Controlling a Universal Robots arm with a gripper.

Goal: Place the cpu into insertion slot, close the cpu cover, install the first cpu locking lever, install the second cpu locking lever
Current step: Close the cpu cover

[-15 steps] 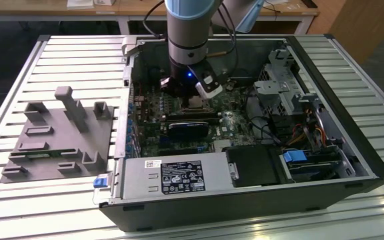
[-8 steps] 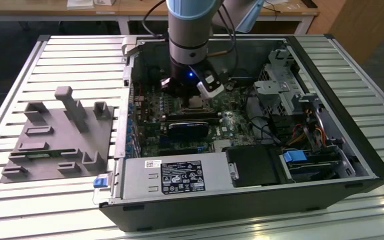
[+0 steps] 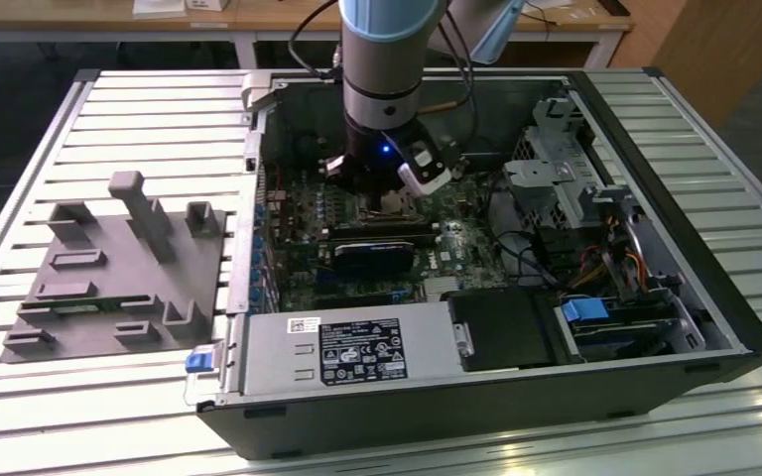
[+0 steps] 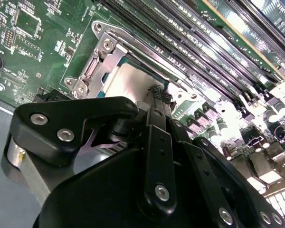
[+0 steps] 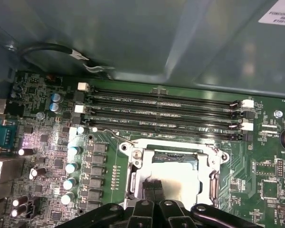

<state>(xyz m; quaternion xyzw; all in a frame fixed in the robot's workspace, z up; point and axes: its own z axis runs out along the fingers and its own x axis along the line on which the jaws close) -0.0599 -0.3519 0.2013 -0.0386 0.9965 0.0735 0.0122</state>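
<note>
On the exterior view's left a grey moulded fixture (image 3: pixel 116 263) sits on the slatted table (image 3: pixel 37 119). Beside it stands the open computer case (image 3: pixel 487 407), with the arm reaching down into it. The end effector (image 3: pixel 388 206) is clenched — its fingers (image 5: pixel 149 190) pressed together, tips against the silvery cpu (image 5: pixel 180 176). The cpu lies flat inside the insertion slot (image 5: pixel 134 166), just beside the long black memory slots (image 5: pixel 161 110) — a thin wire lever (image 5: pixel 113 136) juts out between them.
</note>
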